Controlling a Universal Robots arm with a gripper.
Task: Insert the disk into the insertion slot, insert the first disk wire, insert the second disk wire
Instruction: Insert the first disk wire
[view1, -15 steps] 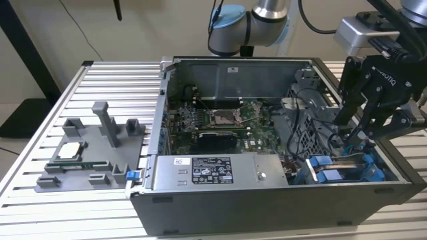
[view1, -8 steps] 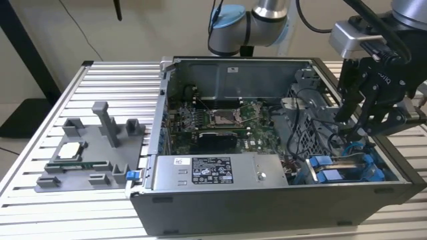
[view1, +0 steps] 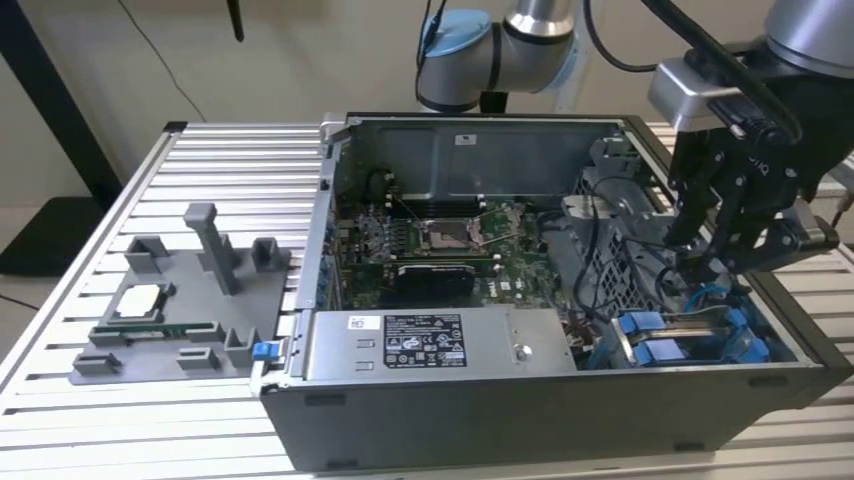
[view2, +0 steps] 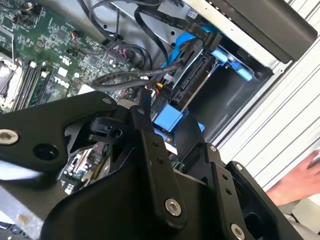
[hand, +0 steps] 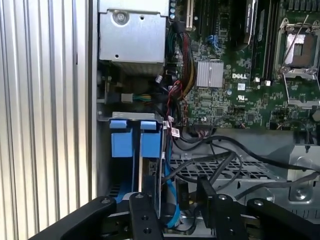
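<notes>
The disk (hand: 150, 182) stands on edge inside the insertion slot (hand: 130, 116), with the blue tabs of its carrier (hand: 136, 142) sticking out. From the exterior view this blue carrier (view1: 661, 348) sits in the case's near corner on the exterior view's right. My gripper (view1: 718, 268) hangs just above it and reaches into the case. Its fingers (hand: 142, 212) are spread apart and straddle the disk's end. Between them lie a thin blue cable and two loose black wire plugs (hand: 205, 191). In the second wrist view a black wire bundle (view2: 125, 77) runs toward the disk's connector edge (view2: 195, 82).
A silver labelled power-supply box (view1: 427, 340) fills the case's front, with the motherboard (view1: 441, 240) behind it. A perforated grey cage (hand: 215, 170) and tangled cables lie beside the disk. A grey fixture (view1: 187, 300) holding parts sits on the slatted table (view1: 240, 180). A person's hand (view2: 300, 180) rests outside the case.
</notes>
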